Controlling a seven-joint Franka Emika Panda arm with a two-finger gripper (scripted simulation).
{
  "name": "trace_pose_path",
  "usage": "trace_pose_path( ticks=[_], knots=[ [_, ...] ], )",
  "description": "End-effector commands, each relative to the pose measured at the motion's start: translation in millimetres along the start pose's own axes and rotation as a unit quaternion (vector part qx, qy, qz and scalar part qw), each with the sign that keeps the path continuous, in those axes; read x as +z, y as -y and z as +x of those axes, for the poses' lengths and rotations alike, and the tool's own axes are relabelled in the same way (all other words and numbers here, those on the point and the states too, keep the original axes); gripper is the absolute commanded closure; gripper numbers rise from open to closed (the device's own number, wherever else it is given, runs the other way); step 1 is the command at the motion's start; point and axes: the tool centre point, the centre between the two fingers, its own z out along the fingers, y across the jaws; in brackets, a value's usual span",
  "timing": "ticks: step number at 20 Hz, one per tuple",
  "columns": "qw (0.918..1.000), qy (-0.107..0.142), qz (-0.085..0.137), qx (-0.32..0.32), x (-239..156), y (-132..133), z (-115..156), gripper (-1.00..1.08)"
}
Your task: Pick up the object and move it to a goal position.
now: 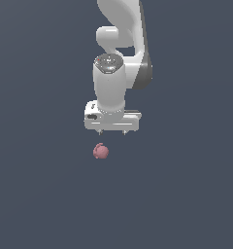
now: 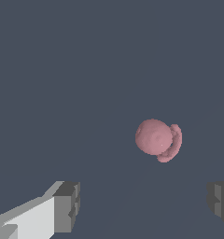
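The white arm's pincer (image 1: 111, 132) points straight down with its fingers (image 2: 67, 205) spread wide, grasping nothing. The pink object (image 1: 100, 151) lies apart from it, at about seven o'clock from the pincer in the exterior view.

**A plain slate backdrop all around me**

Everything around me is one flat, dark blue-grey surface (image 1: 36, 194). It fills the exterior view edge to edge, with no seam, corner or horizon that I can make out, so I cannot tell floor from wall. In my wrist view the same matte blue-grey ground (image 2: 62, 70) spreads evenly, untextured and unmarked. The light is soft and even; I see only the faintest darker streaks on the ground, too dim to read as clear shadows.
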Motion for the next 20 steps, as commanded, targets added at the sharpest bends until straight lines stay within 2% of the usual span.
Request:
trace_pose_path(
  ticks=[1,11,20],
  knots=[
    [1.0000,0.000,0.000,0.000,0.0,0.0,0.0,-0.92],
    [0.9994,0.002,0.007,-0.034,-6.2,21.1,-4.4,-0.92],
    [1.0000,0.003,0.007,-0.003,5.5,11.4,-0.5,-0.92]
  ],
)
